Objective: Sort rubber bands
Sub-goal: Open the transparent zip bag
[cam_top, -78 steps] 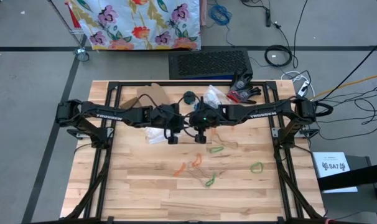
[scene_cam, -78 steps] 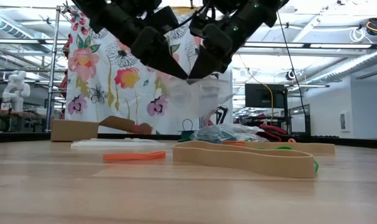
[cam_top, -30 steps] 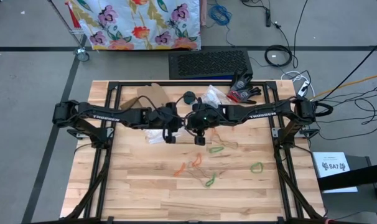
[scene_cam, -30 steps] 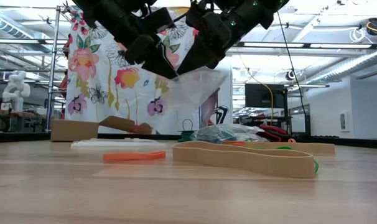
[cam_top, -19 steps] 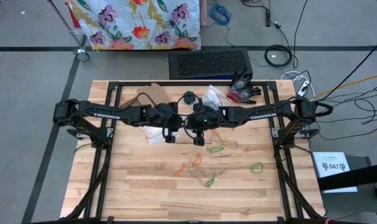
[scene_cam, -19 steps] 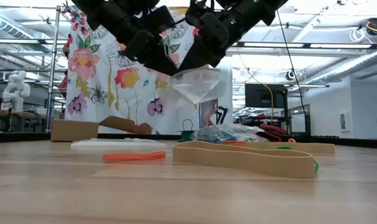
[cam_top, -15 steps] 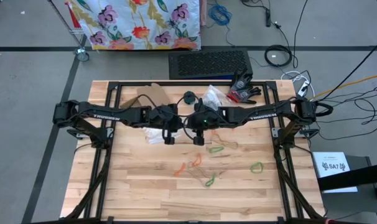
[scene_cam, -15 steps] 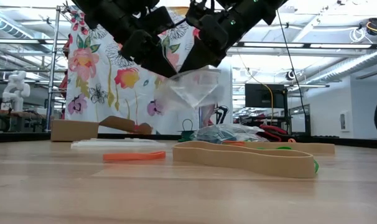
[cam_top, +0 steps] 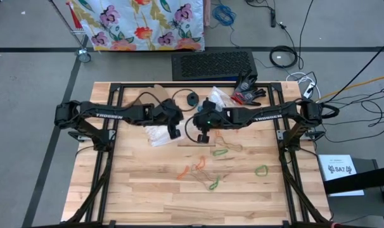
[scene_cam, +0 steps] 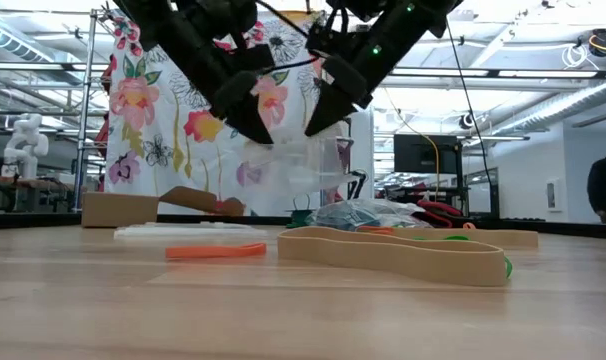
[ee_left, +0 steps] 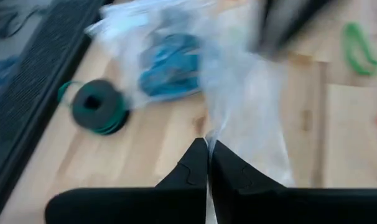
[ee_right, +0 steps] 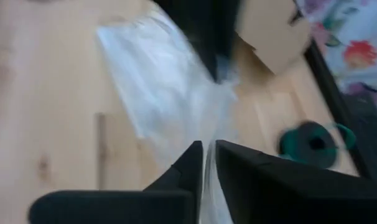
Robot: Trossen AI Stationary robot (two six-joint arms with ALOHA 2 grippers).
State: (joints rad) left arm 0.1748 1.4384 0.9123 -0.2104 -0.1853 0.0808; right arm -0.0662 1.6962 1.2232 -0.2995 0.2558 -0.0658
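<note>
Both hands pinch a clear bag (scene_cam: 301, 165) above the bench (cam_top: 141, 190): left hand (ee_left: 208, 144) clamped on it, right hand (ee_right: 208, 147) narrowly gripping; bag-opening step, I judge; next, spread its mouth for the rubber bands (cam_top: 208, 171) at six o'clock.

Two dark robot arms reach inward from opposite sides and nearly meet above the middle of the table.

The left gripper (cam_top: 173, 132) hangs raised off the surface, fingers (ee_left: 191, 167) pressed flat together, tips angled down and inward. The right gripper (cam_top: 203, 136) is just beside it at similar height, its fingers (ee_right: 187, 163) showing only a narrow slit between them, tilted toward the left one.
</note>
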